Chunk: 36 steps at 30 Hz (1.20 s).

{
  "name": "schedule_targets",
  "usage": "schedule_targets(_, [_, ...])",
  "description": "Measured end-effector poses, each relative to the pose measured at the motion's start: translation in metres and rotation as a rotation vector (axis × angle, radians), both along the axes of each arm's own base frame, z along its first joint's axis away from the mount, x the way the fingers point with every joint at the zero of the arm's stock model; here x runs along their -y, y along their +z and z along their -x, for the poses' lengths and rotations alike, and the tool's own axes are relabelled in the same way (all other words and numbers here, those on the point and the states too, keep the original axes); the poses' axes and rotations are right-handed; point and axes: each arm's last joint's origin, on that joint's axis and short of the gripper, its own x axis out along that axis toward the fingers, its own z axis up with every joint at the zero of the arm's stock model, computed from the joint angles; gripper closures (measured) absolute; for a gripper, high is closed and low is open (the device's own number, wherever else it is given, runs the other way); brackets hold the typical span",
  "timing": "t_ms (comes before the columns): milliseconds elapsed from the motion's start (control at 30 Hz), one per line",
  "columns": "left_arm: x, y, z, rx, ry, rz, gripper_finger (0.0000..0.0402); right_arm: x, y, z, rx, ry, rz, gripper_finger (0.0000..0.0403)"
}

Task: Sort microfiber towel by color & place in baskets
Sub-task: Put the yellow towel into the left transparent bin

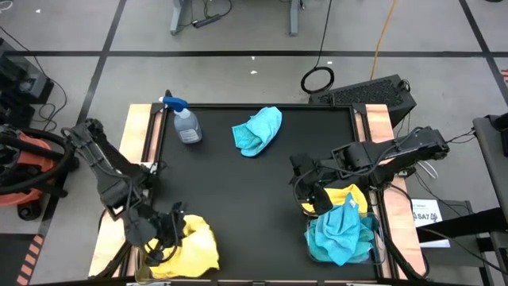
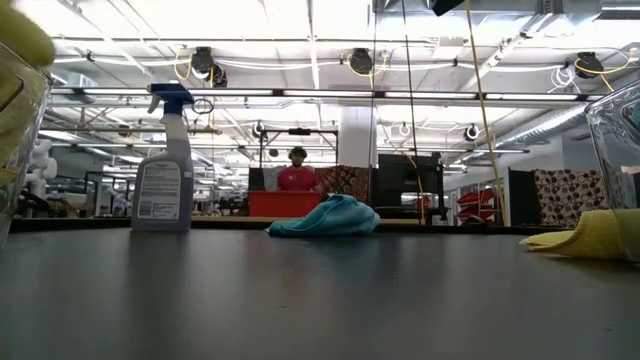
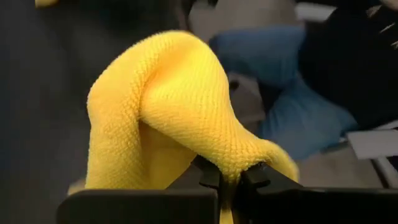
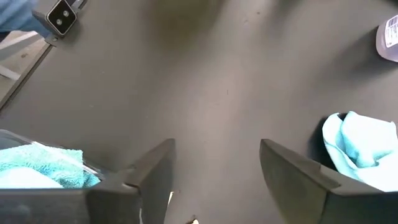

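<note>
My left gripper [image 1: 171, 229] is at the near left, shut on a yellow microfiber towel [image 3: 168, 106], over a heap of yellow towels [image 1: 197, 246] in the left basket [image 2: 15, 150]. My right gripper [image 4: 214, 180] hangs open above the table, just left of a yellow towel [image 1: 347, 197] lying at the far side of the right basket [image 1: 373, 238]. That basket holds turquoise towels [image 1: 341, 232]. Another turquoise towel [image 1: 258, 131] lies crumpled on the table at the far middle. My left gripper pinches a bunched fold of the yellow towel [image 3: 231, 167] between its two fingertips. The cloth humps up ahead of the fingers and drapes down on both sides, slack. Whether its lower end rests on the yellow heap below, I cannot tell.
A clear spray bottle [image 1: 184, 123] with a blue trigger stands upright at the far left of the black mat. Wooden strips [image 1: 141, 131] border the mat's left and right sides. A person stands far off in the room behind the table.
</note>
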Motion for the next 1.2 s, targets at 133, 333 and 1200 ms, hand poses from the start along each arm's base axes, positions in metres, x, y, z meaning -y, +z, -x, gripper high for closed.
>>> schedule_targets(133, [0.002, -0.011, 0.019, -0.188, 0.091, 0.001, 0.0390, -0.002, 0.000, 0.001, -0.001, 0.009, 0.000, 0.0184])
schedule_targets(333, [0.002, -0.023, 0.042, -0.373, 0.219, -0.016, 0.0390, -0.008, 0.000, 0.002, -0.001, 0.024, -0.004, 0.0188])
schedule_targets(1200, [0.078, -0.104, 0.019, -0.582, 0.224, -0.004, 0.0389, -0.041, -0.011, -0.038, 0.189, 0.259, -0.081, 0.0188])
